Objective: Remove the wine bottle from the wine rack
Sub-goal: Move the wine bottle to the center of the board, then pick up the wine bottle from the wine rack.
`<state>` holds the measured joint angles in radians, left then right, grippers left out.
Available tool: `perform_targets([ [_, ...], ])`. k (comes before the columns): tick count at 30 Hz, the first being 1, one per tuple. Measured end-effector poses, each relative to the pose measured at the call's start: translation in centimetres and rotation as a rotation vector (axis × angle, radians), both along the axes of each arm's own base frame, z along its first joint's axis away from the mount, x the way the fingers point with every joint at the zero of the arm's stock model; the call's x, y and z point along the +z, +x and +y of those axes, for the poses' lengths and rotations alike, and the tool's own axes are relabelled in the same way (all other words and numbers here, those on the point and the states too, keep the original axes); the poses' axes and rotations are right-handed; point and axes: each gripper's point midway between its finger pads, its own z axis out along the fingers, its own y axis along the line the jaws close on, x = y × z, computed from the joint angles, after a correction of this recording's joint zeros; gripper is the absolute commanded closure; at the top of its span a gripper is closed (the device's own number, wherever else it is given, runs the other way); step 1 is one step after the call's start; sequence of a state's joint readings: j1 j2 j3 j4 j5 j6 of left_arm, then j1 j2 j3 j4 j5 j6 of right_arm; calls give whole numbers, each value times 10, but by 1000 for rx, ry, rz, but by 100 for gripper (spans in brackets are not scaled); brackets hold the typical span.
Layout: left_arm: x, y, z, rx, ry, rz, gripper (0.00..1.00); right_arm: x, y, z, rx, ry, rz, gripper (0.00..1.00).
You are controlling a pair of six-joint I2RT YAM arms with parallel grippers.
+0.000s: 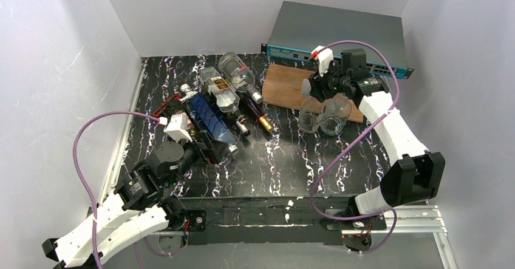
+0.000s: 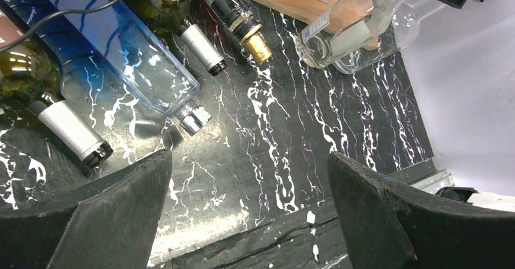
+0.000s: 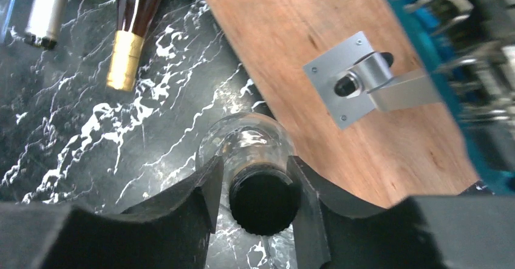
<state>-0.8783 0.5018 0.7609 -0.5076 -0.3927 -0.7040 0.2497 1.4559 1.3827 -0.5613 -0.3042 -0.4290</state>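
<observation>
A clear glass wine bottle with a black screw cap stands upright on the black marbled table, just off the wooden board's near edge. My right gripper sits over its neck, a finger on each side of the cap, with a thin gap showing on the left side. In the left wrist view the same bottle is at the upper right. The black wire wine rack lies at the left under several lying bottles, among them a blue one. My left gripper hangs open over bare table near the rack.
A brown wooden board with a metal bracket lies behind the clear bottle. A grey network switch stands at the back right. A dark bottle with a gold cap points toward the table's middle. White walls close in three sides.
</observation>
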Motion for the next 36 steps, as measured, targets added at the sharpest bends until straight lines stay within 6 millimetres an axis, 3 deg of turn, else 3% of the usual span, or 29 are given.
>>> perform_targets([
  [5, 1, -1, -4, -8, -24, 8, 2, 19, 10, -5, -21, 29, -75, 18],
  [11, 2, -2, -6, -8, -47, 18, 2, 40, 5, -9, -8, 88, -106, 3],
  [17, 2, -1, -11, -10, -62, 32, 2, 67, -12, -1, 73, 153, -138, 2],
  [21, -5, -2, -1, -4, 43, 61, 2, 108, -33, 9, 187, 176, -193, 2],
  [25, 17, -2, 18, 24, 123, 15, 2, 123, -57, 28, 312, 224, -168, 2],
  [27, 17, 2, 26, 52, 186, 14, 2, 130, -71, 60, 423, 221, -151, 2],
  [28, 15, 3, 26, 53, 194, 18, 2, 130, -73, 66, 441, 218, -149, 2],
  [32, 16, 11, 26, 74, 253, 25, 2, 120, -93, 113, 561, 181, -119, 2],
  [36, 16, 16, 26, 92, 282, 25, 2, 93, -116, 158, 655, 117, -64, 2],
])
